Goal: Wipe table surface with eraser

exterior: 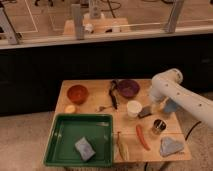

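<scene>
The light brown wooden table surface (96, 89) carries many items. The eraser (145, 111), a small dark grey block with a lighter edge, lies on it just right of a white cup (133, 108). My white arm comes in from the right and bends down over the table's right side. Its gripper (152, 104) hangs directly above and slightly right of the eraser, open, with nothing seen in it. Whether it touches the eraser I cannot tell.
A green tray (54, 148) at the front left holds a blue-grey sponge (85, 148). An orange bowl (77, 93), a purple bowl (128, 88) and a dark utensil (113, 95) stand at the back. A red pepper (142, 136), a metal can (158, 126) and a grey-blue cloth (170, 146) lie front right.
</scene>
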Controlling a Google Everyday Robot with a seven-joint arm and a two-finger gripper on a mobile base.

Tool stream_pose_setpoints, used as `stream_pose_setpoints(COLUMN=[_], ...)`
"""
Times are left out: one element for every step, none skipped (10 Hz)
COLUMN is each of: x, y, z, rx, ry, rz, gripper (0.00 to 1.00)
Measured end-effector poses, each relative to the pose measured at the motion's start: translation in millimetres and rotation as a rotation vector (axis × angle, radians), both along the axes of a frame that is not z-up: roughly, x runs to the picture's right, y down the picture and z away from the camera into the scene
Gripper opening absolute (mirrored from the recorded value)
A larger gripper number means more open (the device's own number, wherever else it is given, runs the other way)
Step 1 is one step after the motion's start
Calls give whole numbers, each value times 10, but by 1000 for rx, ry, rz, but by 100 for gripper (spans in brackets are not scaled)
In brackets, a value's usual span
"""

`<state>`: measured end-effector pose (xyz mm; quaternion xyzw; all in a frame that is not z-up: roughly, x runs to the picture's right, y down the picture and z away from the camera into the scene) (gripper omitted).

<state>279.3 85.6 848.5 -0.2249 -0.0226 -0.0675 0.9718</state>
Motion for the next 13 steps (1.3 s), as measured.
stream_pose_setpoints(x=[45, 93, 124, 142, 147, 158, 184, 198, 181, 159, 147, 161, 169], y=[48, 136, 213, 252, 295, 341, 376, 412, 438, 448, 460, 465, 463], z=[95, 241, 349, 422, 499, 548, 583, 614, 653, 690, 703, 712, 692], rx=[-8, -26, -47, -63, -84, -105, -122, -138, -152, -162, -172, -179, -184], ry=[-8, -15, -19, -22, -28, -30, -27, -26, -29, -31, -35, -40, -44], rz=[-21, -44, -60, -74, -86, -89, -94, -97, -102, -105, -98, -94, -91], gripper=[80, 80, 80, 80, 80, 80, 80, 80, 79, 73, 65, 53, 45])
